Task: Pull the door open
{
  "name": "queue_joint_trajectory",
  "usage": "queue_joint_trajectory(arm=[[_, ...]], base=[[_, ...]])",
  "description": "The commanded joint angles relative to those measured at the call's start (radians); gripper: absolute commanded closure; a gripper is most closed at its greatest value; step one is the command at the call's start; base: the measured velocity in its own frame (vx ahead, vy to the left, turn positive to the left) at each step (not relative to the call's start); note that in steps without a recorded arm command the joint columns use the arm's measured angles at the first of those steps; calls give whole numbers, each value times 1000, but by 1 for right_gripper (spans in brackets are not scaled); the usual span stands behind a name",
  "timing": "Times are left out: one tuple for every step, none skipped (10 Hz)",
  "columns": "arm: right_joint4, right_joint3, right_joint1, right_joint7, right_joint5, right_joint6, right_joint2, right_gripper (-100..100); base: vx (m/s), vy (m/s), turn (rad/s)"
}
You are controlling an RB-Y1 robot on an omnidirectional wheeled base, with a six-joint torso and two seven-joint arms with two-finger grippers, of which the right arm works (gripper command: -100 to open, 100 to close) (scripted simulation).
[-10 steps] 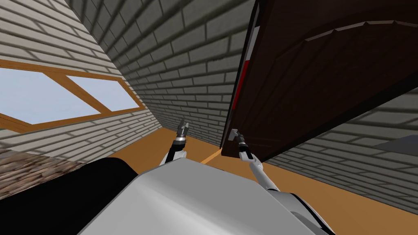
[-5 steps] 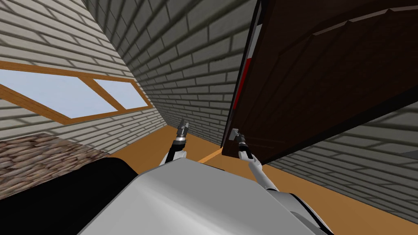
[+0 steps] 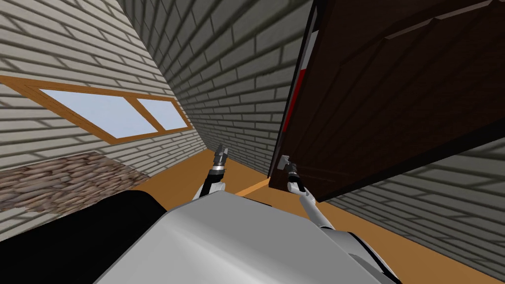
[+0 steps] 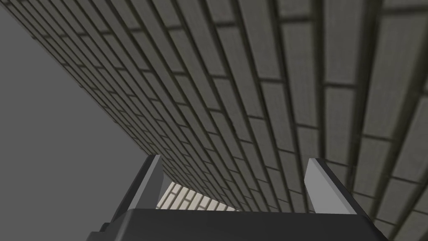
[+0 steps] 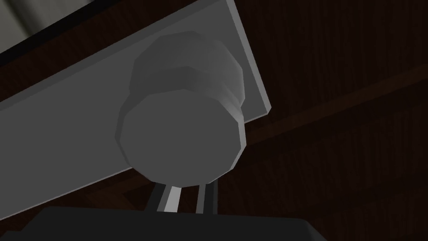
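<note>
Right gripper, lower centre of head view: fingers drawn close together, tips hidden behind grey knob; hold unconfirmed.
Left gripper, just left of it: fingers apart, idle.
Dark brown door, upper right: ajar.
Handling: pull along the door's arc, wrist steady, lest the knob slip.

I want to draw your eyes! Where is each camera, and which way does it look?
Head: on my head, tilted steeply down and forward at the door, wall and window; left claw and right claw show small.
Left wrist: on my left hand, looking along the open claw at the wall.
Right wrist: on my right hand, facing the knob; two fingers close together poke out from behind it.
Shared: head and right wrist both see the door.
</note>
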Motion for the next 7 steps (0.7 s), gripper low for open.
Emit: queue_joint_trajectory(arm=[[-22,1,-13,-50,-37,2,12,100],[-22,1,-13,-56,-37,2,12,100],[-22,1,-13,-56,-37,2,12,100],[-21,0,-15,-86,-60,6,15,100],[-20,-1,-17,-117,-83,10,19,100],[-19,-2,-19,-145,-106,14,22,100],[-18,-3,-21,-173,-129,18,25,100]], base=[[-85,-67,147],[-55,-44,61],[-18,-7,-7],[-30,-17,76],[-71,-49,138],[-81,-71,185],[-73,-76,159]])
